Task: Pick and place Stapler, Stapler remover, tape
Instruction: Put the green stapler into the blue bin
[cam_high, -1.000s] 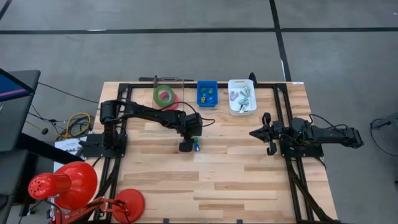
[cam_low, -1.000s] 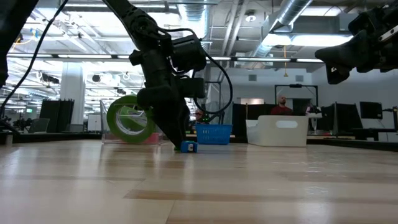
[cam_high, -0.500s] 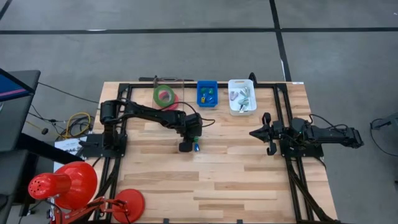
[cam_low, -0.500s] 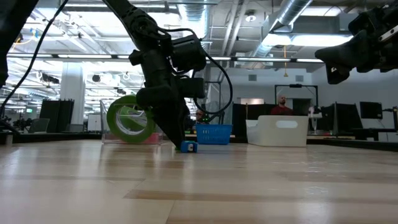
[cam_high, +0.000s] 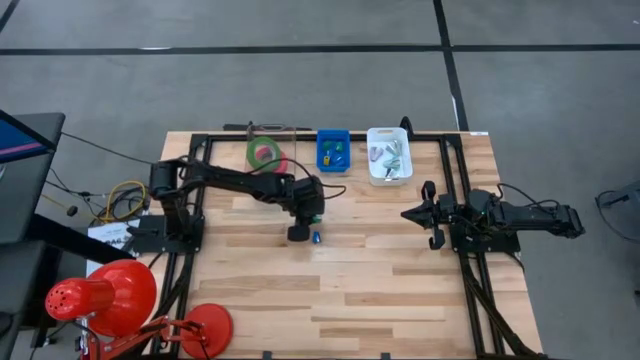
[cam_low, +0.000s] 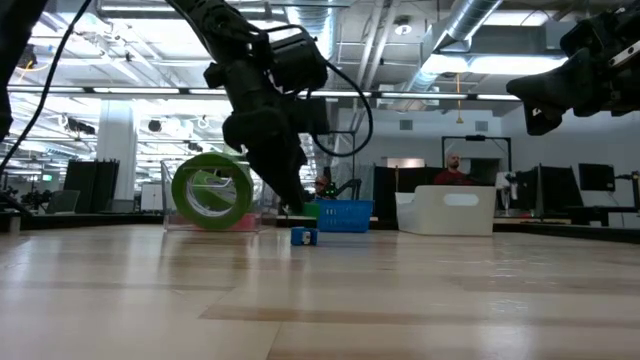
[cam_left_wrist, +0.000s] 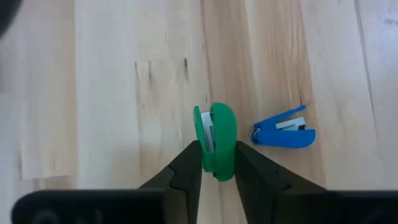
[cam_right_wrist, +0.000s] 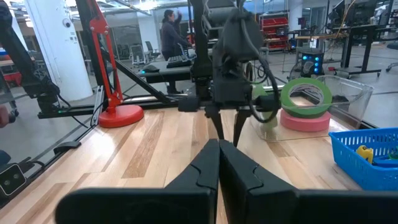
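I've got the left gripper (cam_left_wrist: 214, 163) pinched narrow on a small green stapler (cam_left_wrist: 216, 140), lifted clear of the table (cam_high: 400, 280) at frame centre in the high view, so it can travel to a bin; the blue stapler (cam_left_wrist: 283, 130) lies on the wood just beside it, centre right of the left wrist view, not yet picked; right gripper (cam_high: 427, 214) parked centre right with fingers closed, waiting; beyond, top centre in the high view, the blue bin (cam_high: 333, 150) and white bin (cam_high: 388, 155) are the likely drop targets; tape (cam_high: 264, 153) stacked to their left, green roll over pink.
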